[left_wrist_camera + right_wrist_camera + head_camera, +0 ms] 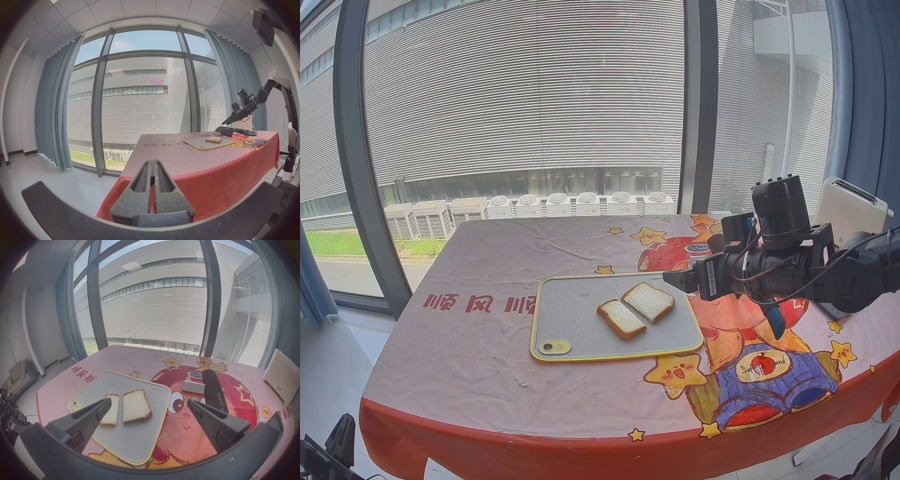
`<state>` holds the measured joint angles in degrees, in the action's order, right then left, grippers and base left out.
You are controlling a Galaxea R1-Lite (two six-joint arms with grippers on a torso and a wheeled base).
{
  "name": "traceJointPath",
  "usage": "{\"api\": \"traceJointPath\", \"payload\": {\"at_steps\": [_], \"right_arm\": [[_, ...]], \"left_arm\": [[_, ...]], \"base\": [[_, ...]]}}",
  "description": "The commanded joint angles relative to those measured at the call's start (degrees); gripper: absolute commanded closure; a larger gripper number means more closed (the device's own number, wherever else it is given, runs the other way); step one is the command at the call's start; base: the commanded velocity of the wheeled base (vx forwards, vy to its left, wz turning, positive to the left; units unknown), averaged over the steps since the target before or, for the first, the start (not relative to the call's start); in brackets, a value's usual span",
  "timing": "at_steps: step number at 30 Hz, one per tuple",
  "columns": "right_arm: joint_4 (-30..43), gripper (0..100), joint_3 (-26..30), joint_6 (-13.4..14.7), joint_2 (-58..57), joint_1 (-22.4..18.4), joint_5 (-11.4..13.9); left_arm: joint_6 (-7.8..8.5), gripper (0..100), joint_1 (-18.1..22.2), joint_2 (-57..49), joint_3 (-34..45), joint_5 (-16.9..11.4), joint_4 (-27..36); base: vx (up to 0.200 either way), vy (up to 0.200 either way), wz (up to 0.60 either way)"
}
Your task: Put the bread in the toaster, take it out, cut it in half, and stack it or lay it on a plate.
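Bread halves [622, 319] on cutting board [569, 306]

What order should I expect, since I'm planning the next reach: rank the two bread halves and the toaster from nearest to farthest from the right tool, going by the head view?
1. right bread half: on the cutting board, just ahead of the open right tool.
2. left bread half: beside the first, farther along the board.
3. toaster: at the table's far right, behind the arm.
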<state>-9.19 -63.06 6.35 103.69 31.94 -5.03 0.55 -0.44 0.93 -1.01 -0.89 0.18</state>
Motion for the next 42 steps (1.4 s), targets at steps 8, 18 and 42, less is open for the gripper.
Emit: {"api": "traceJointPath", "payload": {"at_steps": [8, 18, 42], "right_arm": [[1.72, 0, -1.8, -0.55, 3.53, -1.09, 0.64], [1.98, 0, -3.91, -0.73, 6.96, -1.79, 0.55], [2.07, 0, -8.31, -0.81, 14.61, -2.94, -0.15]], "left_arm": [[0.07, 100, 0.0, -0.93, 1.01, 0.01, -0.01], [0.07, 100, 0.0, -0.93, 1.01, 0.01, -0.01], [-0.02, 100, 0.0, -0.93, 1.01, 0.01, -0.01]], "base": [[0.0, 0.0, 0.0], [0.0, 0.0, 0.0], [0.0, 0.0, 0.0]]}}
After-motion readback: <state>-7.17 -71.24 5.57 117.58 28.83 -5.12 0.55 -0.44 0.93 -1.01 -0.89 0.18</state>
